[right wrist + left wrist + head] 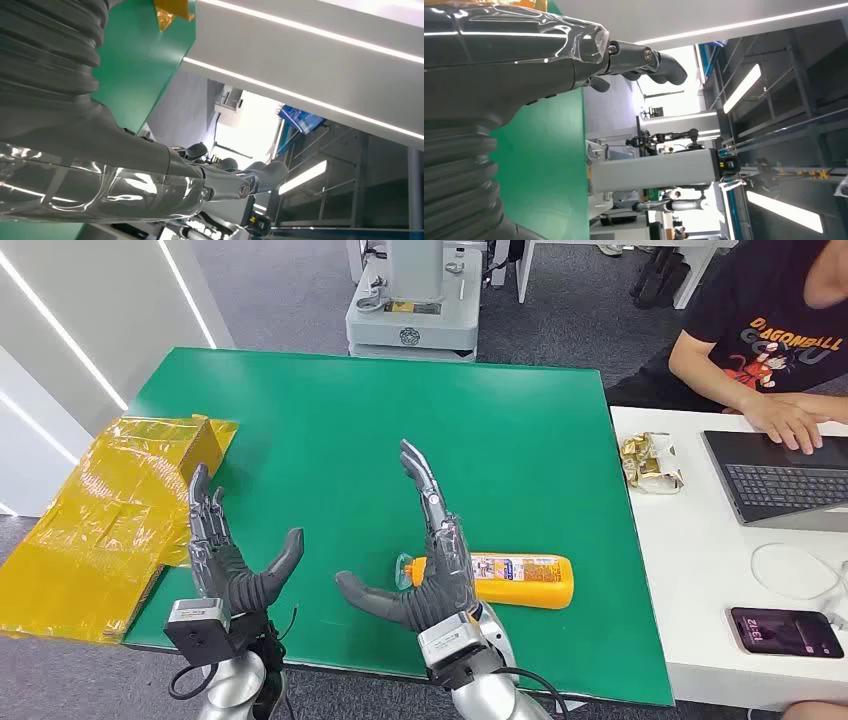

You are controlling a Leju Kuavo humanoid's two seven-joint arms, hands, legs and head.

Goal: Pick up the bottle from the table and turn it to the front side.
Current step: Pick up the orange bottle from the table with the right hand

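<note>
A: The orange plastic bottle (520,581) with the printed label lies on its side on the green tabletop (400,420), near the front edge, its clear cap end pointing toward our left and partly hidden behind our right hand (432,575)

B: How do we reckon it will handle?

A: We judge it light and fairly stiff, a smooth rounded body that may roll or slip if we pinch it off-centre. The label band in the middle looks like the best place to take it, thumb on one side and fingers on the other, away from the narrow cap

B: And our hands at this moment?

A: Our right hand stands upright above the tabletop, fingers straight and raised, thumb spread wide toward the left, so it is fully open and holds nothing. From the head view we cannot tell whether it touches the bottle; it seems to hang just in front of the cap end. Our left hand (225,560) is likewise open and empty, thumb out, near the crinkled yellow plastic-wrapped box (120,510) at the tabletop's left side
</note>
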